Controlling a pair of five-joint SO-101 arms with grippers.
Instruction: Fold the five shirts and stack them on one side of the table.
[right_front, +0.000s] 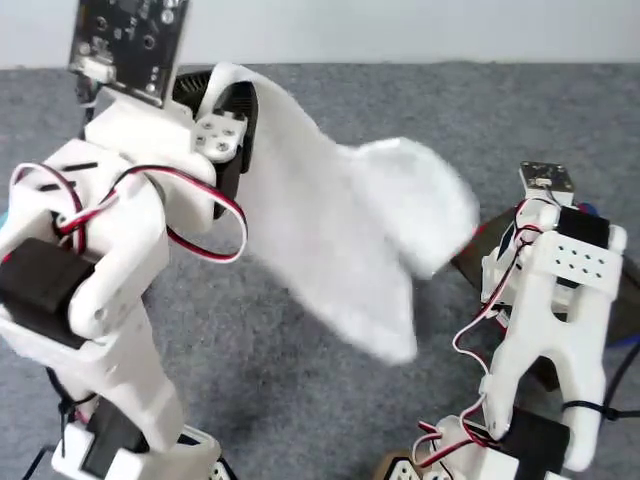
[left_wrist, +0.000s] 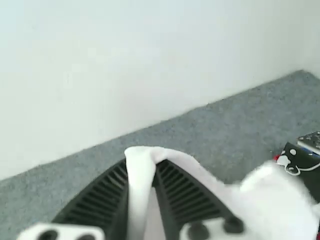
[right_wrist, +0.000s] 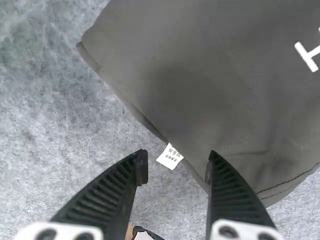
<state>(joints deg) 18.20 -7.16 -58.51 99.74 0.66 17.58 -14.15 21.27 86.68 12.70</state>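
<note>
Looks like left fingers (left_wrist: 100, 195) pinch the white shirt (right_front: 330, 230) up to hang free; right fingers (right_wrist: 120, 185) part open, dark shirt (right_wrist: 210, 75) at their tips.

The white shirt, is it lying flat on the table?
No, the white shirt hangs in the air, pinched between the left arm's fingers.

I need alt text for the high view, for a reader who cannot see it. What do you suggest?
The left claw holds a white shirt up over the grey table, the cloth hanging down toward the middle. The right arm stands beside it, over a dark shirt.
</note>
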